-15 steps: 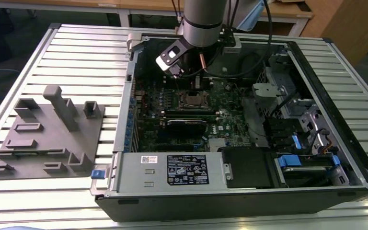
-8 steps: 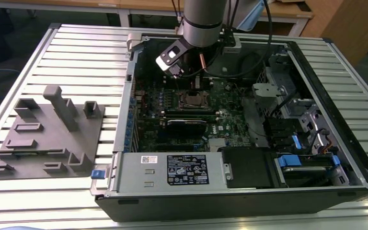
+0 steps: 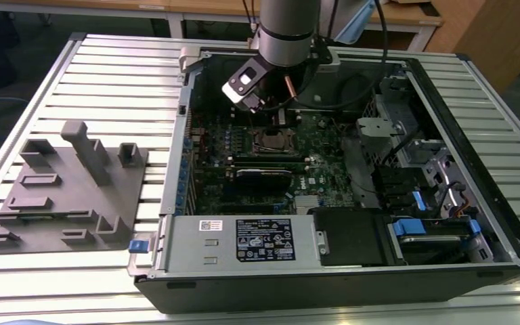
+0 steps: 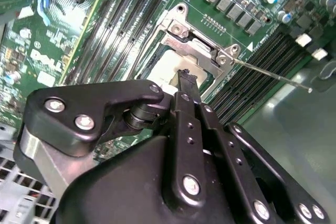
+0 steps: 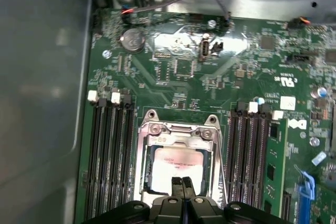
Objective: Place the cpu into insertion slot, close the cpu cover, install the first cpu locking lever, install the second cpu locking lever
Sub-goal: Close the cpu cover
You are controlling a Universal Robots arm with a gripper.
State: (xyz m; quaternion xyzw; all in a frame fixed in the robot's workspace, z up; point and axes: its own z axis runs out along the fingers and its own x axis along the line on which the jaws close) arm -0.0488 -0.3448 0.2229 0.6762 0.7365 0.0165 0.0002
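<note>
A slatted metal table [image 3: 106, 81] carries an open computer case [image 3: 332, 291], which lies from the table's middle to its edge on the exterior view's right. Inside the case lies the green board [image 3: 328, 152]. The gripper [image 5: 182, 184] hangs over this board, its tips pointing at the insertion slot [image 3: 273, 140], which sits between two banks of long black memory slots [image 5: 110, 150]. In the first wrist view the cpu cover [image 5: 181, 132] seems to lie flat on the slot. The cpu [image 5: 176, 163] shows its pale silver face through the cover's window, so the chip is already in its place. In the second wrist view one thin locking lever [image 4: 273, 75] sticks out free from a corner of the slot, not latched.

I think the main danger is pressure in a wrong place. The tips are over the edge of the window, very close to the chip. If they push on its face and not on the frame, they can scratch it or tilt it on the contacts below. The free lever could also be caught by the gripper's links and bent.

The fingers [image 5: 177, 187] are drawn together with almost no gap, and nothing is seen between them. Whether they touch the cover or the cpu, I cannot tell.
</note>
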